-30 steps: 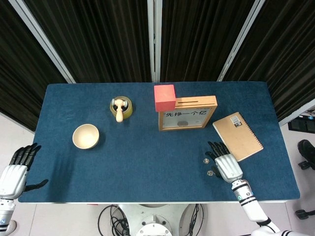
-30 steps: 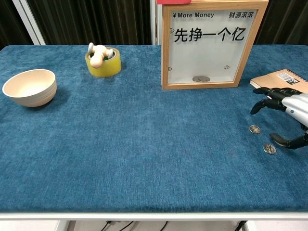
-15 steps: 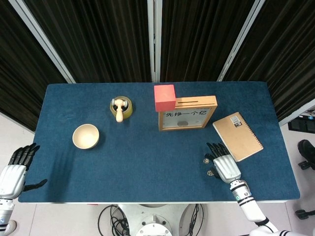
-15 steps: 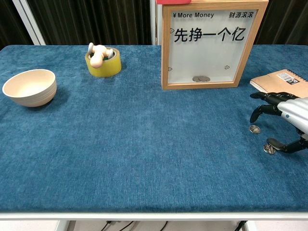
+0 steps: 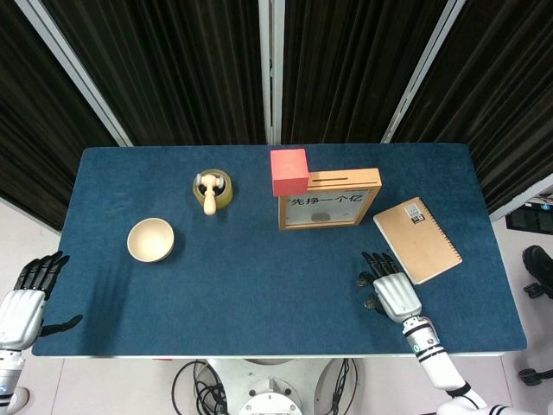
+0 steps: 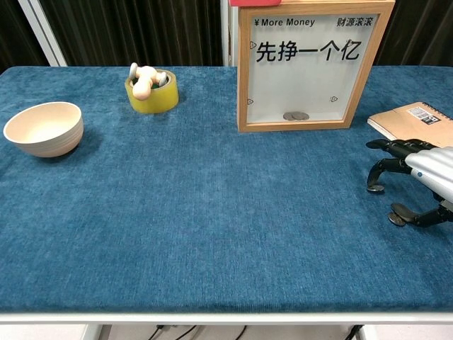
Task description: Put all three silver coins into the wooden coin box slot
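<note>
Blue-clothed table (image 5: 259, 277) with bowl (image 5: 150, 239), tape roll (image 5: 212, 192), coin box (image 5: 328, 200), notebook (image 5: 417, 239).

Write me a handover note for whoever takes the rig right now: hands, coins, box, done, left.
Right hand: low over the table in front of the notebook, fingers spread, fingertips down at the two loose coins, the far coin and the near coin; neither lifted.
Left hand: off the table's left edge, open, idle.
Coin box: upright at the back, slot on top; coins already inside at the bottom of the window, count unclear.
Done: some coins are in.
Left: pick up both loose coins and drop each in the slot.
</note>
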Action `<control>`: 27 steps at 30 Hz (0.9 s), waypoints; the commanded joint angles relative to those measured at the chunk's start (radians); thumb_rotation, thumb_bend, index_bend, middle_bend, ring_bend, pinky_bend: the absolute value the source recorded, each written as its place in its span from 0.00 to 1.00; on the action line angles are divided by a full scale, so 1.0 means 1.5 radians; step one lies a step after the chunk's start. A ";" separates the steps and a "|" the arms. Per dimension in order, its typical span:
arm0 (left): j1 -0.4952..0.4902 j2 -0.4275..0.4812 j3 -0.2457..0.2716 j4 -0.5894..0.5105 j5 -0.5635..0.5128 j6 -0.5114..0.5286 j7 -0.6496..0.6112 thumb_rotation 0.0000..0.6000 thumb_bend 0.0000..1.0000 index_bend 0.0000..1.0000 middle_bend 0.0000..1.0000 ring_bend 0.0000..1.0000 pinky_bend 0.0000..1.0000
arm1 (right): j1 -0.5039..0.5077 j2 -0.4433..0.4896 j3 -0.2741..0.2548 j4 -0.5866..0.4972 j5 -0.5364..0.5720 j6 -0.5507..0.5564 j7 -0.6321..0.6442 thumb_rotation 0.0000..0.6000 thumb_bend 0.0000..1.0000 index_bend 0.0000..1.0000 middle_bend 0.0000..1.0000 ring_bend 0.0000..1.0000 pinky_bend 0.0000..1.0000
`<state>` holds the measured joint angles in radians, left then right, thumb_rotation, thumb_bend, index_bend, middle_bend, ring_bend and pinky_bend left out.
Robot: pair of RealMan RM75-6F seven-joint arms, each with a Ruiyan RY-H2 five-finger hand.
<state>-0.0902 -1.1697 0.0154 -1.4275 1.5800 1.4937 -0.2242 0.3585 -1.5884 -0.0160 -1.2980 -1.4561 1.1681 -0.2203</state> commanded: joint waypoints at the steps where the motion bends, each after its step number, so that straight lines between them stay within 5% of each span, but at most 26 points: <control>1: 0.000 0.000 0.000 0.000 0.000 -0.001 0.000 1.00 0.00 0.03 0.00 0.00 0.00 | -0.001 -0.001 0.000 0.002 -0.001 0.001 0.000 1.00 0.34 0.36 0.00 0.00 0.00; 27: -0.008 -0.008 0.005 0.033 -0.002 -0.020 -0.036 1.00 0.00 0.03 0.00 0.00 0.00 | 0.008 -0.044 0.023 0.050 -0.017 0.016 -0.023 1.00 0.35 0.49 0.00 0.00 0.00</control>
<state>-0.1031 -1.1809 0.0222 -1.3788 1.5778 1.4642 -0.2783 0.3703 -1.6550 0.0177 -1.2227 -1.4809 1.1923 -0.2551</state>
